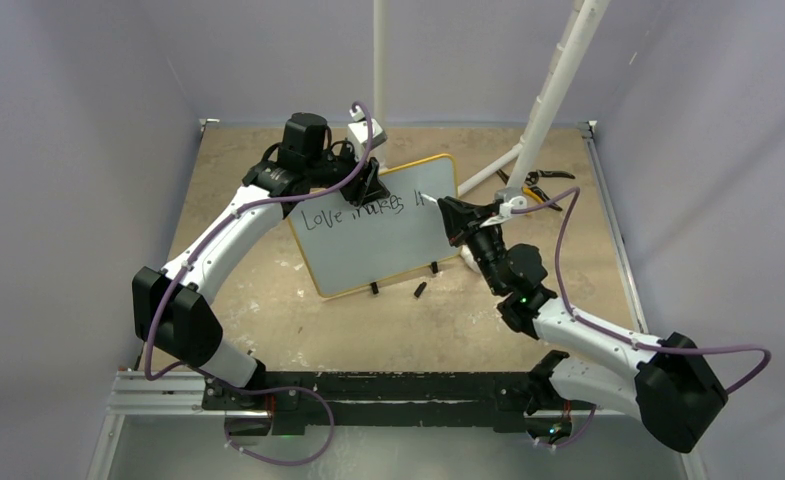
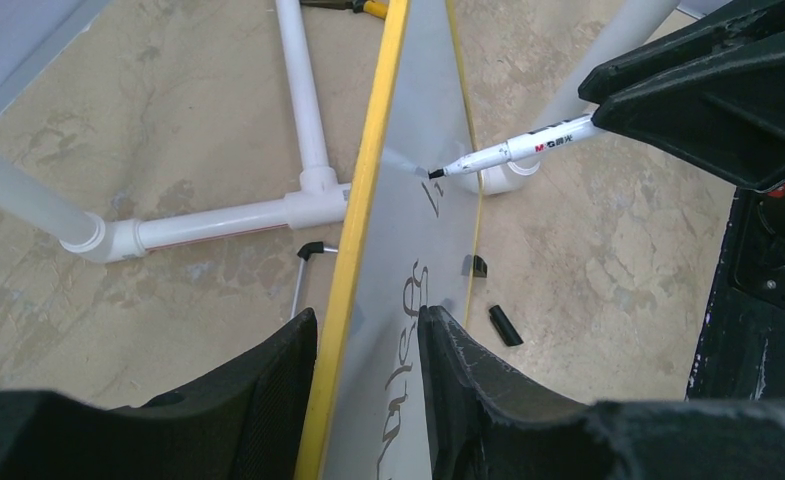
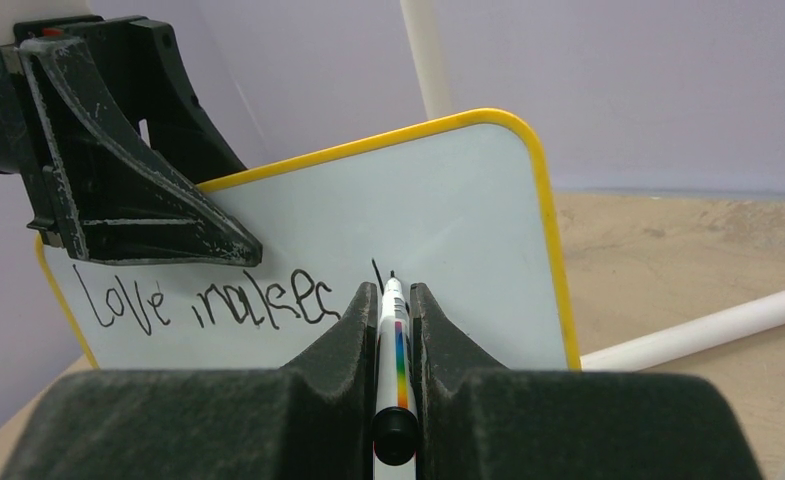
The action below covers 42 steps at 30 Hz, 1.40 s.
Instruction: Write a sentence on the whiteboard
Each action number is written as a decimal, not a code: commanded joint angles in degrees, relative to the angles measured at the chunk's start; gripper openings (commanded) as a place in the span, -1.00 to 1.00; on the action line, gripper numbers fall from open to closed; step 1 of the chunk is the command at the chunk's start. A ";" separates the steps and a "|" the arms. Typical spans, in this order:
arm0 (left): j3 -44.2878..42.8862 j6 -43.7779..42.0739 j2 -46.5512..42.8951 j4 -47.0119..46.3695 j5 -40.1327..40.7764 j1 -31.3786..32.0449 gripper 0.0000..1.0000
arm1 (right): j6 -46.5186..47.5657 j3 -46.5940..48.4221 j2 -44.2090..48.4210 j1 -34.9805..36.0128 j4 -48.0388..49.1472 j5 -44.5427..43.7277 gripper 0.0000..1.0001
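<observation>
- Tan desk [image 1: 268, 320]: whiteboard [image 1: 388, 250] upright, left hand [image 2: 366, 335] clamping its top edge.
- Right hand [image 3: 395, 300]: closed on marker [image 3: 396, 345], tip at board.
- Written: "Love makes", third word barely started; sentence unfinished.

The whiteboard [image 3: 448, 200] has "Love makes" handwritten in black, plus two strokes just past the right gripper [image 3: 394, 296]. The red brand print on the marker [image 2: 528, 148] isn't really readable.
</observation>
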<state>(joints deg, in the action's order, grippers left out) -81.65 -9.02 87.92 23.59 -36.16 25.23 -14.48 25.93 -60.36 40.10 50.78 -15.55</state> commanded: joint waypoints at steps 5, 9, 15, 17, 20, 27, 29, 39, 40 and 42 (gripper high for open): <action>1.72 1.45 0.15 1.43 2.37 0.19 -1.00 | 1.72 -0.61 5.34 -0.19 3.07 -0.83 -1.00; 1.75 1.40 0.08 1.36 1.59 0.17 -1.00 | 1.16 0.06 5.05 -0.19 0.88 -2.90 -1.00; 1.75 1.37 0.06 1.43 0.84 0.19 -1.00 | 1.82 1.28 3.30 -0.23 0.80 -3.87 -1.00; 1.83 1.21 0.06 1.40 0.73 0.17 -1.00 | 2.00 1.50 2.70 -0.34 1.04 -4.11 -1.00; 1.83 1.27 0.06 1.45 0.42 0.16 -1.00 | 2.00 2.03 1.54 -0.58 1.36 -4.10 -1.00; 1.91 1.19 0.06 1.34 0.21 0.18 -1.00 | 2.83 3.51 -0.06 -1.08 2.06 -2.99 -1.00; 2.00 1.19 -0.02 1.20 0.36 0.17 -1.00 | 3.53 3.79 -0.19 -1.11 2.00 -1.73 -1.00; 1.97 1.37 -0.03 0.91 0.65 0.17 -1.00 | 4.81 2.58 -0.02 -1.08 -0.14 0.72 -1.00; 1.95 1.37 -0.03 0.91 0.65 0.17 -1.00 | 4.81 2.16 0.16 -1.08 -0.50 0.45 -1.00; 2.02 1.37 -0.03 0.86 0.65 0.19 -1.00 | 4.37 1.24 0.77 -1.12 -1.40 -0.36 -1.00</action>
<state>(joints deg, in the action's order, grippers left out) -80.97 -8.56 87.92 21.91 -34.28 25.26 -11.03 27.35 -60.75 39.29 50.04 -15.35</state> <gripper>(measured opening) 0.402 0.123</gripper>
